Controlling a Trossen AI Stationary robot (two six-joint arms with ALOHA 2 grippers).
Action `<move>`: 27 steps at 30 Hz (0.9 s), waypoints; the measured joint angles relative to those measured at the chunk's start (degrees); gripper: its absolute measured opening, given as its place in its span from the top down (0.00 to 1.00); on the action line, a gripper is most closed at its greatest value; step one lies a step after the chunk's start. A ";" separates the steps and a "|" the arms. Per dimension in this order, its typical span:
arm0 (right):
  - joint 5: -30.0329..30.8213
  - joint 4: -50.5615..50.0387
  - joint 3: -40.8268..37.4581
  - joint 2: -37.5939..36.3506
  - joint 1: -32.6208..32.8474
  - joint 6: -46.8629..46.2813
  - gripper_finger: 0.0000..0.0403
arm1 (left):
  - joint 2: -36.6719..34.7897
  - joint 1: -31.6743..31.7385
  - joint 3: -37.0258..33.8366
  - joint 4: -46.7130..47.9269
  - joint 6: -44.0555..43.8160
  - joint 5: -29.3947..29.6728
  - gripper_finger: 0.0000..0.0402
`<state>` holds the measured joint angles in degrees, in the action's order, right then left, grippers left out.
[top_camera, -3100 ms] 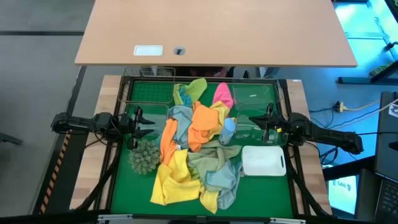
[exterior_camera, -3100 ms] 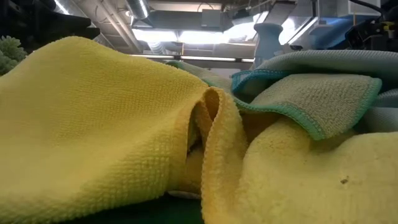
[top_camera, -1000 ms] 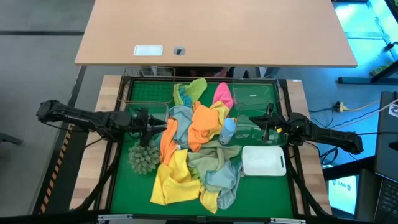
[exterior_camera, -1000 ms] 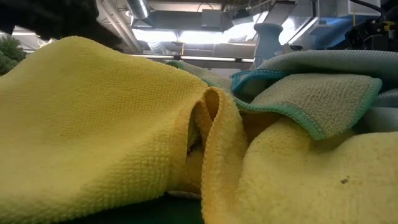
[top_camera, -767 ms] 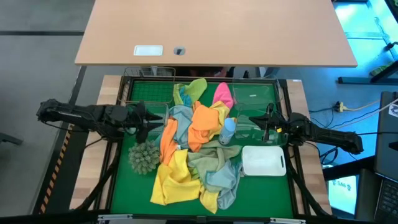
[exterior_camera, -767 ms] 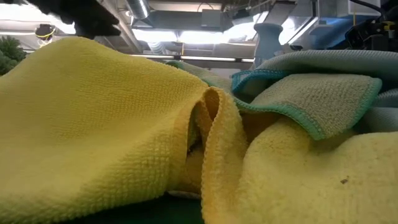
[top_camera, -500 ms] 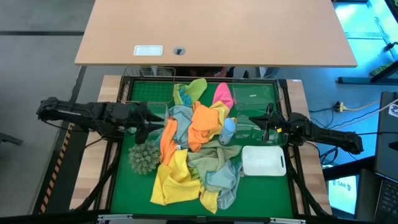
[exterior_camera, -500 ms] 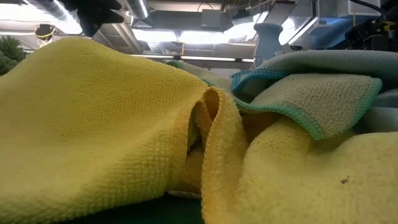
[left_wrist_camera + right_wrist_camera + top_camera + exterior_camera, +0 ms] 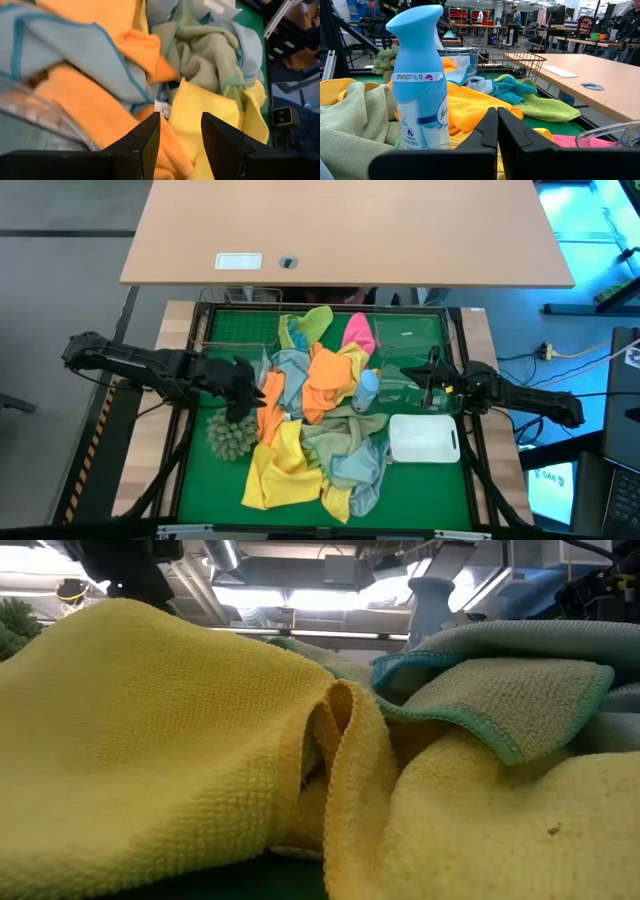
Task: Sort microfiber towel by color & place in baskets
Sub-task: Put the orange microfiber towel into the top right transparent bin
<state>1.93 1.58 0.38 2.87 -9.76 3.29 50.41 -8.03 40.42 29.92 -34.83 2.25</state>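
The microfiber towels lie in one heap on the green mat: yellow, orange, pink, light green and light blue. My left gripper is open at the heap's left edge. In the left wrist view its fingers stand over the spot where an orange towel meets the yellow towel. My right gripper waits shut at the mat's right side, behind the blue spray bottle. Clear baskets and a white cutting board stand on the right.
A spiky grey-green ball lies just near of my left gripper. A wire basket stands at the far left of the mat. The spray bottle stands among the towels. A wooden desk lies beyond the far edge.
My left gripper has edged toward the table's right and a little toward the near edge, closing in on the heap's orange towel. The towels have stayed where they were. My right arm has kept still.
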 joint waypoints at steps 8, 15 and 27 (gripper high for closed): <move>0.00 0.00 0.00 0.00 0.02 0.00 0.99 | 0.33 -0.14 0.00 2.70 -0.84 -0.33 0.66; 0.00 0.00 0.00 0.00 0.02 0.00 0.99 | 4.32 -1.59 0.02 -1.85 12.30 1.96 0.66; 0.00 0.00 0.00 0.00 0.02 -0.02 0.99 | 13.18 -2.90 0.02 -2.72 28.20 12.03 0.66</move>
<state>1.93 1.58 0.38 2.87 -9.74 3.27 63.59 -10.93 40.45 27.20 -6.63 14.28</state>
